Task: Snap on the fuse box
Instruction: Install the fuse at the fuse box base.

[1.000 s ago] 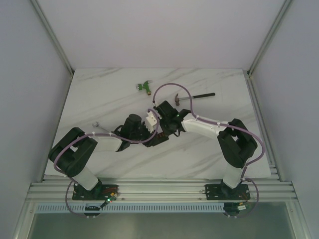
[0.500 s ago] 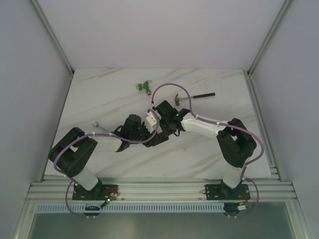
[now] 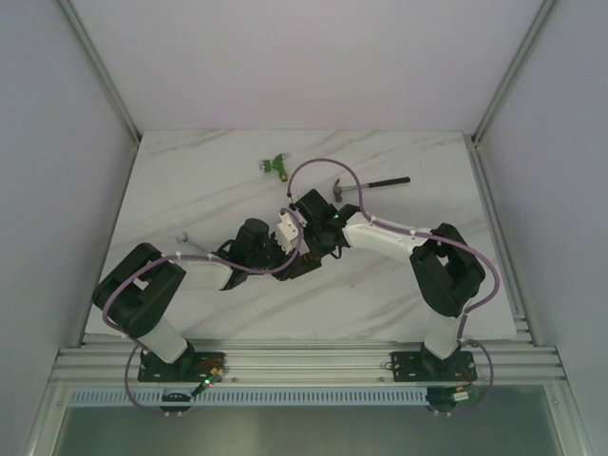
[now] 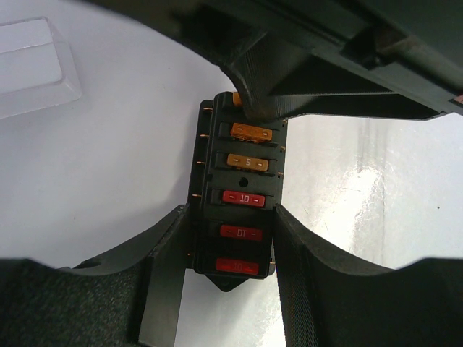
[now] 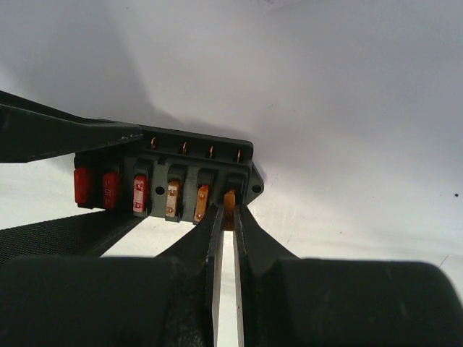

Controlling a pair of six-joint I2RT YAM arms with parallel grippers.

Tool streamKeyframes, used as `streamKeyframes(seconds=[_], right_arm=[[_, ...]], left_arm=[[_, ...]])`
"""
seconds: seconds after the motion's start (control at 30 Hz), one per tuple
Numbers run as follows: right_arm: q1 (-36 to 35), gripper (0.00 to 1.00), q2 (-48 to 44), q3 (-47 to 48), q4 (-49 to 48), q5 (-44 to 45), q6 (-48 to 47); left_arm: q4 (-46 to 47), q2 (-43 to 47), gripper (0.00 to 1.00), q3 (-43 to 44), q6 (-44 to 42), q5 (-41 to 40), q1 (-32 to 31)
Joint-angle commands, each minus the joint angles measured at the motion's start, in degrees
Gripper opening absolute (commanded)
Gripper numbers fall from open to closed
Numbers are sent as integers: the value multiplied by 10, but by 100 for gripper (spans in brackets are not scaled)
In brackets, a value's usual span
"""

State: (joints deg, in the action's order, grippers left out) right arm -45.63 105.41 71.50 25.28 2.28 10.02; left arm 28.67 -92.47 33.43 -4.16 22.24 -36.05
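Progress: partway, by judgement | fuse box (image 4: 237, 202) at middle of table (image 4: 362, 188), clamped on both sides by left end effector (image 4: 231, 217) | right end effector (image 5: 225, 217) narrow, pinching orange fuse (image 5: 229, 199) at end slot | clear lid (image 4: 36, 65) off, lying apart | remaining: seat fuse, snap lid on.

The fuse box (image 4: 235, 210) inside the left tool (image 4: 231, 220), right tool (image 5: 226, 211) on its end fuse (image 5: 229, 196), hammer (image 3: 375, 183) behind.

Robotics lab cell, white walls (image 3: 285, 57), aluminium frame (image 3: 304, 359), marble-look table (image 3: 190, 190), left arm (image 3: 152, 290) and right arm (image 3: 446, 274) bolted down
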Motion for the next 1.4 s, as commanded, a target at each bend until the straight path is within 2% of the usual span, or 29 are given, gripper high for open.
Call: streamKeyframes(seconds=[0.0,0.53,0.63,0.8,1.0,1.1,1.37], right_arm=[[-3,0,124,-60,125,-37,5],[-3,0,215,-47,122,-32,-7],[-4,0,202,-37,123,-36,-10],[-10,0,120,-6,124,-44,-11],[-12,26,44,46,128,-43,-1],[-12,36,23,63,128,-30,9],[-12,37,1,98,125,-17,32]], left_arm=[[15,9,39,-6,14,13,4],[16,7,38,-6,14,13,5],[17,7,39,-6,14,14,5],[12,10,41,-6,13,14,4],[5,14,45,-6,9,12,3],[5,18,47,-7,8,14,2],[6,20,51,-7,7,17,2]])
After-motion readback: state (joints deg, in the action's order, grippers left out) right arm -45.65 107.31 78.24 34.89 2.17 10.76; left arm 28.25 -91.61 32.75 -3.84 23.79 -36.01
